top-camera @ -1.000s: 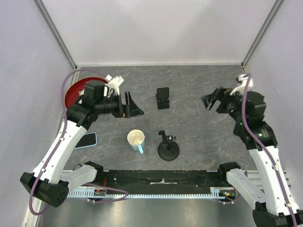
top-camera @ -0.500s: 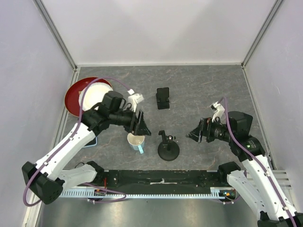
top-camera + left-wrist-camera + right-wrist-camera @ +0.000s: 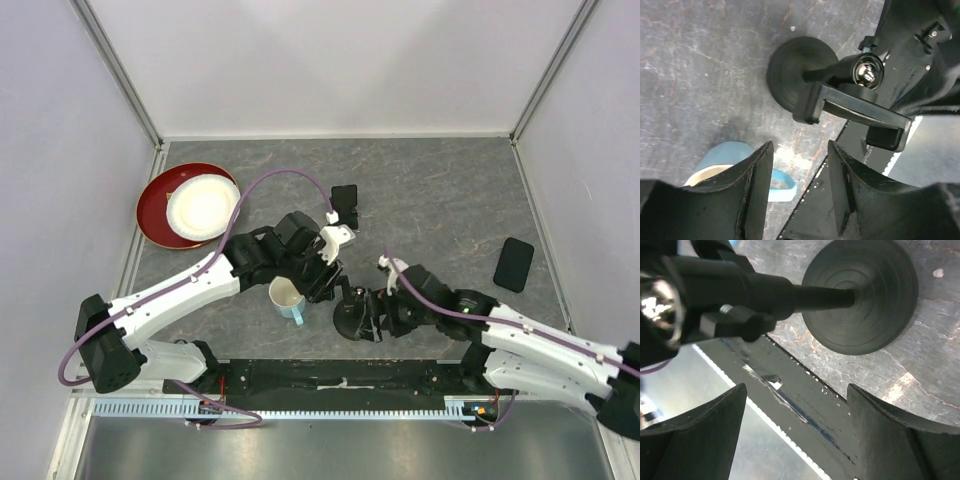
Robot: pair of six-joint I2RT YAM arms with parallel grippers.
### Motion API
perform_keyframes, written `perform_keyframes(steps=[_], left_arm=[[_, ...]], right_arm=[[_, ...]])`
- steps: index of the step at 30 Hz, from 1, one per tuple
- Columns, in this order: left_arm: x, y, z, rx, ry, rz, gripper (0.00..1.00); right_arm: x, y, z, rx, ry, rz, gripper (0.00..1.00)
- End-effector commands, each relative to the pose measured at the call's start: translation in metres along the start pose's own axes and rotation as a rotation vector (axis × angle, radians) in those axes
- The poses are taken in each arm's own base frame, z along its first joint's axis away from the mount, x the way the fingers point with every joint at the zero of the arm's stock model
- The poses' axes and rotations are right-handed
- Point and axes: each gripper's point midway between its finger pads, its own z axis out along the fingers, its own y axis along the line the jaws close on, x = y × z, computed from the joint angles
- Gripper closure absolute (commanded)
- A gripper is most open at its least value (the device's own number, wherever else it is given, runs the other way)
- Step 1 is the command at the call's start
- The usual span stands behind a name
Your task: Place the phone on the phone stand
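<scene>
1. Task item: the flat black rectangular phone (image 3: pixel 516 264) lies on the grey mottled tabletop (image 3: pixel 440 190) near its right edge. It is well apart from both arms and from the stand, and neither claw has hold of it.
2. Target: the black phone stand (image 3: pixel 354 308), with round base, stalk, chrome ball joint and clamp cradle, sits near the front edge with its cradle empty.
3. Left gripper (image 3: pixel 800 150): the jaws stand roughly half apart with nothing between them. It hovers over the cradle, just beside the light-blue mug with a cream interior (image 3: pixel 287 296).
4. Right gripper (image 3: pixel 796 390): the jaws are wide and empty. It sits low beside the stand's base, with the stalk ahead of the fingers.
5. Hazard, arm-to-arm contact: both claws crowd the same small stand. I judge that an advance by either could strike the other.
6. Hazard, tipping: the cradle sits high on a thin stalk. A push on it could topple the stand, or slide it toward the front rail or into the mug.
7. Hazard, mug: the left fingers are close enough that a sideways sweep could knock it over.
8. Hazard, retrieval: an arm withdrawing to fetch the phone could snag the clamp and drag the stand out of position.
</scene>
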Motion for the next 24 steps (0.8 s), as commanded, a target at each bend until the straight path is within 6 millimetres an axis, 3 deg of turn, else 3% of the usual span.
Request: perform_keyframes(steps=[1, 3, 4, 6, 12, 13, 15, 20, 24], left_arm=[[-0.034, 0.007, -0.004, -0.051, -0.104, 0.143, 0.47], [-0.036, 0.003, -0.002, -0.028, -0.114, 0.143, 0.48], [-0.038, 0.002, 0.0, -0.023, -0.121, 0.131, 0.48], [-0.038, -0.001, 0.002, -0.01, -0.122, 0.121, 0.5], [-0.032, -0.023, 0.005, 0.094, -0.167, 0.03, 0.56], [-0.024, -0.026, 0.008, 0.118, -0.157, 0.005, 0.57], [-0.026, -0.034, 0.002, 0.156, -0.201, 0.0, 0.59], [-0.011, -0.042, -0.002, 0.2, -0.192, -0.043, 0.62], [-0.007, -0.047, -0.011, 0.22, -0.217, -0.056, 0.63]], right_arm=[[-0.026, 0.008, 0.025, 0.115, -0.178, 0.005, 0.13], [-0.032, 0.02, 0.034, 0.085, -0.237, 0.054, 0.17], [-0.03, 0.012, 0.04, 0.099, -0.258, 0.075, 0.18], [-0.04, 0.022, 0.045, 0.04, -0.323, 0.151, 0.22], [-0.055, 0.003, 0.045, 0.057, -0.483, 0.297, 0.28], [-0.056, -0.003, 0.045, 0.069, -0.503, 0.31, 0.29], [-0.064, -0.004, 0.04, 0.065, -0.553, 0.316, 0.3], [-0.069, -0.015, 0.036, 0.106, -0.594, 0.264, 0.3], [-0.07, -0.036, 0.041, 0.161, -0.587, 0.269, 0.28]])
